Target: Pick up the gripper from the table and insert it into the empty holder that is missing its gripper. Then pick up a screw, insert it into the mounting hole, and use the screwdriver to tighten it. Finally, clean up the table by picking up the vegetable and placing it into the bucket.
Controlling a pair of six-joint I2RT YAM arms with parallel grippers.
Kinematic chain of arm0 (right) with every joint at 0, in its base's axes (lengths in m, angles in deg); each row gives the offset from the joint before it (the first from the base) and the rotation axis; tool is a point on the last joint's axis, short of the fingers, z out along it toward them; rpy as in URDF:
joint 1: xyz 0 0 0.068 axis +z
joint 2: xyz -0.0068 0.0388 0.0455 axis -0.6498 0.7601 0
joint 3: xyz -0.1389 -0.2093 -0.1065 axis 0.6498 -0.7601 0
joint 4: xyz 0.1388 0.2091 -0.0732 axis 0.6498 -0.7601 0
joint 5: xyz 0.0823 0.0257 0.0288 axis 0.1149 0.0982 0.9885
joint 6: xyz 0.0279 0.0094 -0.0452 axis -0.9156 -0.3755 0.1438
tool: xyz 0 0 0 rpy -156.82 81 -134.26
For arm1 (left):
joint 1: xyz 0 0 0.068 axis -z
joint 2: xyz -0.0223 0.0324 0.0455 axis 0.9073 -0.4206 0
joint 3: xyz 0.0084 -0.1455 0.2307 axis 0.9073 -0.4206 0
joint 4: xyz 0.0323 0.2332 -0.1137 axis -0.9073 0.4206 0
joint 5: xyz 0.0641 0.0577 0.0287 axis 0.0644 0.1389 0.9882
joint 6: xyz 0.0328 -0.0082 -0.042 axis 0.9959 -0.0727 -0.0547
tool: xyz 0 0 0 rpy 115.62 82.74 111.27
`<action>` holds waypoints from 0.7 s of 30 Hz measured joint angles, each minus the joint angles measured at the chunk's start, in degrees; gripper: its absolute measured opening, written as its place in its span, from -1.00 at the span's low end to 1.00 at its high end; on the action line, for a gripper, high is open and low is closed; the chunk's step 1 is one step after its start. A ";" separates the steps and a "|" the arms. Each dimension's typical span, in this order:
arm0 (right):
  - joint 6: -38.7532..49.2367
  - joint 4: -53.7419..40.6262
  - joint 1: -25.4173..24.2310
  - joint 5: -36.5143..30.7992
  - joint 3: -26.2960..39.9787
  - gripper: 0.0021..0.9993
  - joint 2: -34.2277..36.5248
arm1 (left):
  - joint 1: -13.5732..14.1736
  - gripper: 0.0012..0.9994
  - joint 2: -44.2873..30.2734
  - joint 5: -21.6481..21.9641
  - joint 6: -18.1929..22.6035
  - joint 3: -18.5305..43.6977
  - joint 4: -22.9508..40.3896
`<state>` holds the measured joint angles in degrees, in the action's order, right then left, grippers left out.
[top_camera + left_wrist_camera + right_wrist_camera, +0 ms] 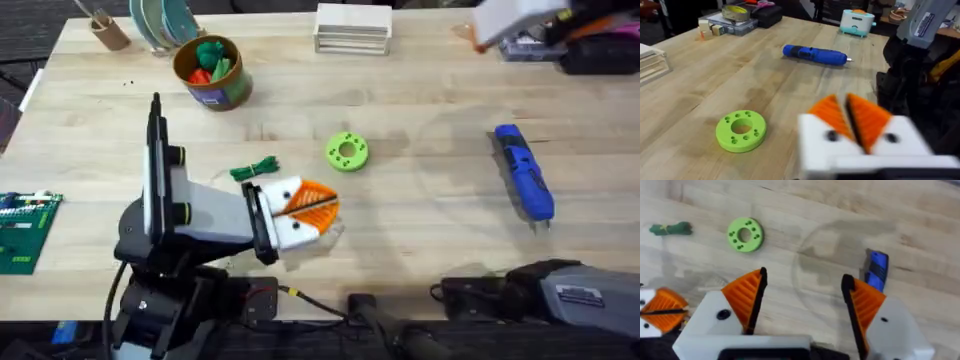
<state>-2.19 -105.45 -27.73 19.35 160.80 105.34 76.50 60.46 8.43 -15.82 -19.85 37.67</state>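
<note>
1. Seemingly the cleanup step is the one in hand. The left end effector [322,206] lies low over the worktop [430,240], on the near side of the green disc [347,151], with its orange pads pressed together on nothing.
2. It should part those pads before descending; the right end effector [805,277] has its pads wide apart and empty.
3. The vegetable [255,170] lies flat on the worktop, to the left of the disc and just beyond the left end effector. Being thin and stringy, it probably wants a low pinch across its middle.
4. The screwdriver [523,172] lies well to the right of the disc, out of the way.
5. The bucket [228,92] stands beyond and left of the disc and already holds toys, so release from above its rim.
</note>
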 joint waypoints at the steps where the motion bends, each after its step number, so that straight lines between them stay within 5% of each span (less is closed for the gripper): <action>1: 0.01 -0.67 -1.33 0.00 0.00 0.88 -0.40 | 0.00 -0.94 0.00 0.00 0.26 0.00 0.00; 8: 0.01 -1.85 -10.39 0.00 -3.09 0.88 -4.98 | 0.00 -0.97 0.00 0.00 0.21 0.00 0.00; 21: 5.38 7.20 -24.16 -1.50 -27.36 0.88 -11.18 | 0.00 -0.97 0.00 0.00 0.21 0.00 0.00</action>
<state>3.18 -98.25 -51.90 17.85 133.44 94.16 76.50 60.47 8.43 -15.61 -19.85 37.67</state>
